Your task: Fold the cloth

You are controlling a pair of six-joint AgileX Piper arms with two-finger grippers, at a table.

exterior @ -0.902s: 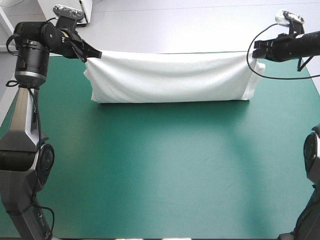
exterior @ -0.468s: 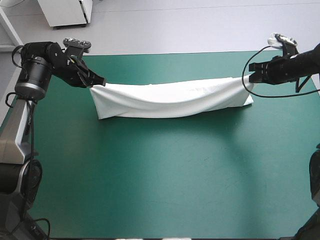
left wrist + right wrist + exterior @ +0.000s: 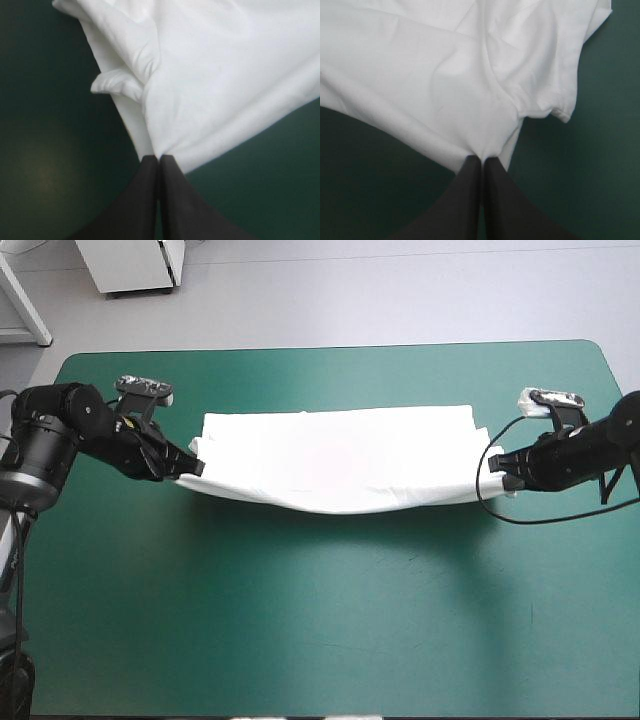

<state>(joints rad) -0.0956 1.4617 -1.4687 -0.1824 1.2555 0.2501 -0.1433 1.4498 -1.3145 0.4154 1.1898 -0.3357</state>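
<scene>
Loosely slung toward far edge of teal-green counter (image 3: 320,640), white T-shirt (image 3: 335,465) sags between arms; left fingers (image 3: 142,200), right fingers (image 3: 465,200) each pinched tight on one end corner. Likely light, limp, droop-prone: best gripped at corner hems, under tension.

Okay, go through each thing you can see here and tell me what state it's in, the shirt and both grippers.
T-shirt: folded into a long white band, stretched across the table between the two grippers, its near edge sagging in a curve.
Left gripper: shut on the T-shirt, pinching its left end.
Right gripper: shut on the T-shirt, pinching its right end.
</scene>
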